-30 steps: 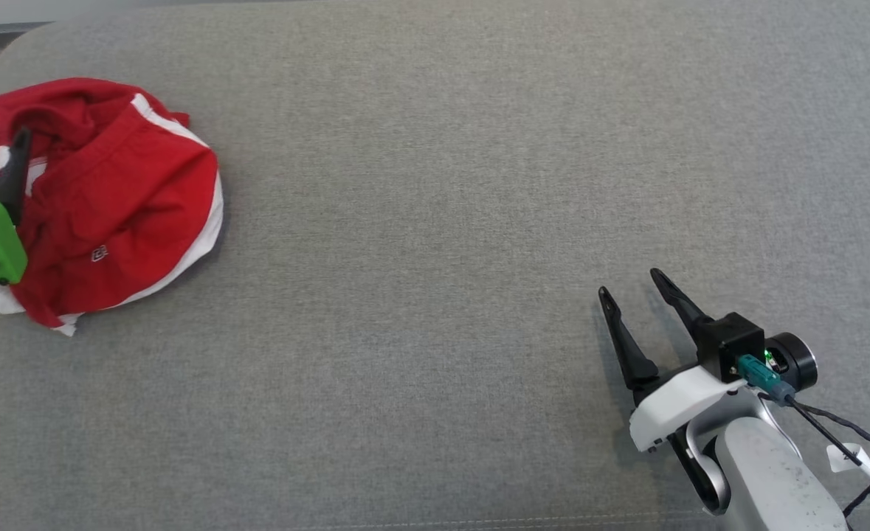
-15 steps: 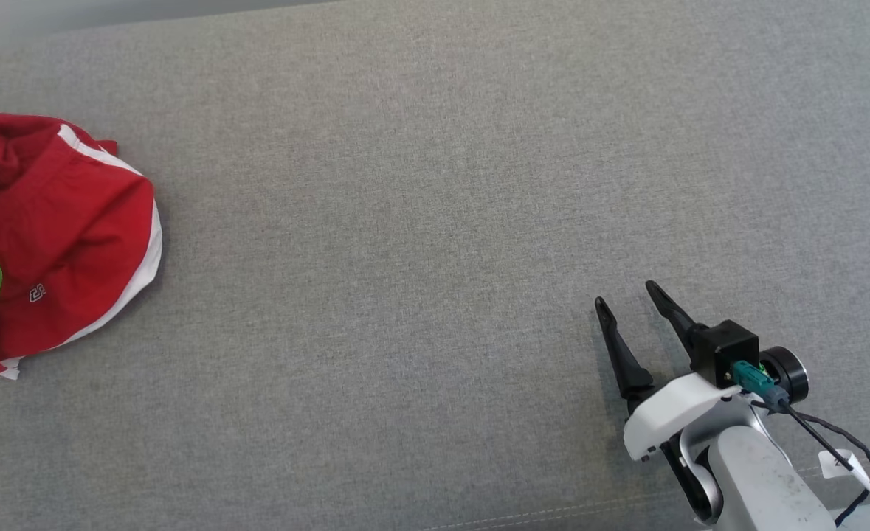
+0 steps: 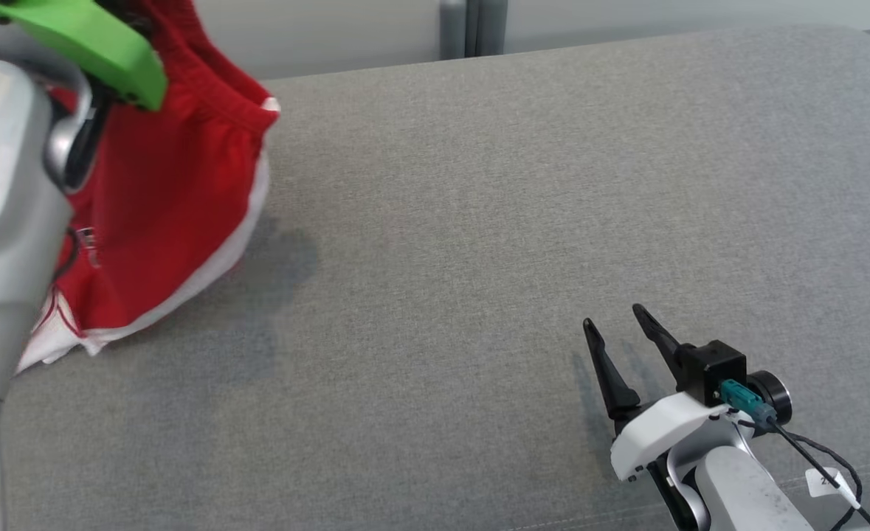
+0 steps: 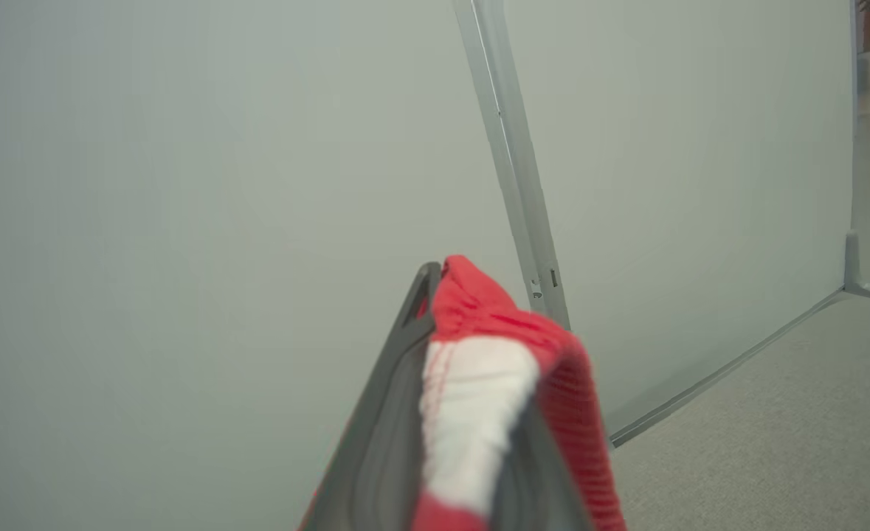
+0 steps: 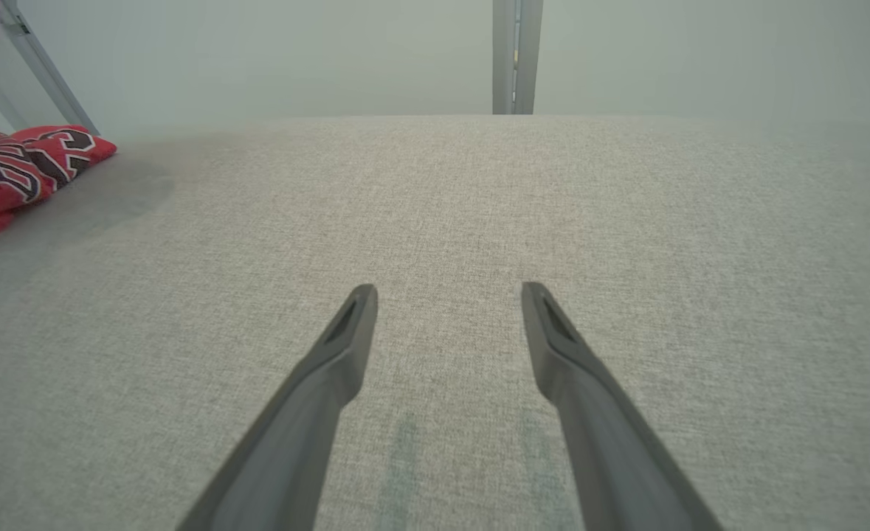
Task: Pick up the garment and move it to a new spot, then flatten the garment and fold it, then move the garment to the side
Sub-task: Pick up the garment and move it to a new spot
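Note:
The garment is red with white trim. It hangs at the far left of the head view, its top edge raised and its lower hem still resting on the grey cushion. My left arm's green wrist cover sits over the raised edge. In the left wrist view my left gripper is shut on a red and white fold of the garment. My right gripper rests low at the lower right, open and holding nothing, far from the cloth. The right wrist view shows the right gripper and the garment at far left.
The grey upholstered cushion spreads wide between the garment and my right gripper. A pale wall with a grey metal post runs behind its back edge. A black cable with a white tag trails from my right wrist.
My left gripper has shut on the garment and lifted its top edge off the cushion. The head view has shifted, bringing the wall into sight. The right gripper stays open in place.

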Motion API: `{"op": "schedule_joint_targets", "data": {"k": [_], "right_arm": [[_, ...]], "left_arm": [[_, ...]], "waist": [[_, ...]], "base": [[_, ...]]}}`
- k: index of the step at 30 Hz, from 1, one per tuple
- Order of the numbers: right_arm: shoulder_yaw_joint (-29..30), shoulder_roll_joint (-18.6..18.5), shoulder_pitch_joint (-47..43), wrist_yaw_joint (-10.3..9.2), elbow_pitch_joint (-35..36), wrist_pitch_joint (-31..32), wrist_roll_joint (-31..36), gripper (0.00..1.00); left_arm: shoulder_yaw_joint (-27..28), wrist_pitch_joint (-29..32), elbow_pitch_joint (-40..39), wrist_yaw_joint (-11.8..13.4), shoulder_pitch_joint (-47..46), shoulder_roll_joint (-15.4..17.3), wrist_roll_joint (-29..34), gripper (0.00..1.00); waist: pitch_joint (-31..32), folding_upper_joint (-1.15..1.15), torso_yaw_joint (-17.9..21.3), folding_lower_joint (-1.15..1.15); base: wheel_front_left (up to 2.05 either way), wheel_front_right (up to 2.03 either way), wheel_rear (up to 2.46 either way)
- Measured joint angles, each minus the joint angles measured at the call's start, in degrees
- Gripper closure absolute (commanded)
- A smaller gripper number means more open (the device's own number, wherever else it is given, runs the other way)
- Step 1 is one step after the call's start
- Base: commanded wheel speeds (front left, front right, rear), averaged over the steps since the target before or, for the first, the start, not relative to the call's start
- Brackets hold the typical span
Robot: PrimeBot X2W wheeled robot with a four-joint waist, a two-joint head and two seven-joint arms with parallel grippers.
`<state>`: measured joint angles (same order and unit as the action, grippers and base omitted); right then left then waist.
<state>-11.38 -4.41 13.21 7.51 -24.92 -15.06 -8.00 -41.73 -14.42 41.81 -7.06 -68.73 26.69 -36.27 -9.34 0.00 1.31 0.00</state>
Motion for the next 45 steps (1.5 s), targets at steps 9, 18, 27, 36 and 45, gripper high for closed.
{"op": "schedule_joint_targets", "data": {"k": [9, 18, 27, 36, 45], "right_arm": [[-2.76, 0.96, -0.47, 0.01, 0.33, 0.00, -1.00, 0.00], [-5.44, 0.83, 1.09, 0.01, 0.99, 0.00, -1.47, 0.00], [-4.77, 0.93, 0.15, 0.01, 0.91, 0.00, -2.24, 0.00], [-3.43, 0.96, -0.35, 0.00, 1.62, 0.00, -2.33, 0.00], [-2.92, 0.52, -1.23, 0.00, 1.93, 0.01, -2.34, 0.00]], "left_arm": [[-2.57, -0.55, -2.87, -0.23, 8.42, -11.69, -1.18, 1.00], [-0.16, -0.62, -1.03, -0.31, 16.83, -16.38, 2.61, 0.38], [-2.69, -0.70, 10.71, -0.33, 21.64, -18.05, 3.12, 0.00], [-4.32, -0.70, 10.60, -0.34, 28.03, -17.83, 0.48, 0.00], [7.69, -0.70, -2.43, -0.31, 39.74, -16.42, 4.53, 0.00]], "waist": [[0.99, 0.00, 6.70, 0.00], [-0.25, 0.00, 16.77, 0.00], [-0.44, 0.00, 24.52, 0.00], [0.09, 0.00, 20.56, 0.00], [1.62, 0.00, 9.85, 0.00]], "base": [[0.00, 0.00, 0.00], [0.00, 0.00, 0.00], [0.00, 0.00, 0.00], [0.00, 0.00, 0.00], [0.00, 0.00, 0.00]]}}
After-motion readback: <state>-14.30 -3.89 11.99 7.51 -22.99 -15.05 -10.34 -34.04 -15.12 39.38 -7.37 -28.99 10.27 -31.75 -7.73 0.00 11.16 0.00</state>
